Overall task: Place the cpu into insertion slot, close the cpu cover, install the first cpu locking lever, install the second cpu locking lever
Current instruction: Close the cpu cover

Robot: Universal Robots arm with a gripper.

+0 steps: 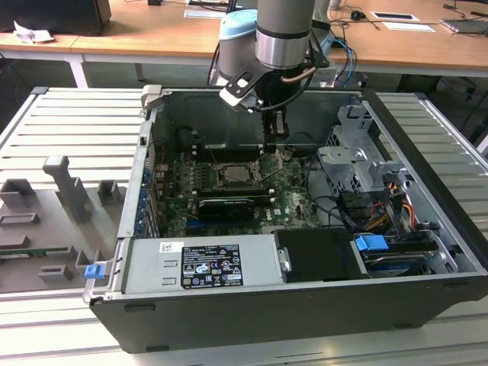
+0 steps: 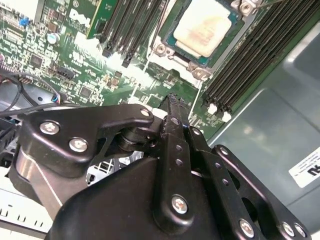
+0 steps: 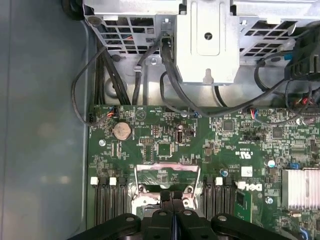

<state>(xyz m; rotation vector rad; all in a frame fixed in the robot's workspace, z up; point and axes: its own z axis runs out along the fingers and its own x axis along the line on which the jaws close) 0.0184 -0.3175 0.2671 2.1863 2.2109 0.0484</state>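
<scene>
Pointing at the board (image 2: pixel 95 70), pincer (image 2: pixel 173 98) together and empty, cpu (image 2: pixel 204 27) just beyond its tip.

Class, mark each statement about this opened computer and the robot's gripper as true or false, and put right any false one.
1. The cpu lies in the insertion slot. True.
2. The gripper is holding the cpu. False: it is shut on nothing, and the cpu sits in the slot.
3. A round coin cell sits on the green circuit board. True.
4. The gripper hangs outside the computer case. False: it reaches down inside the case, close to the slot.
</scene>
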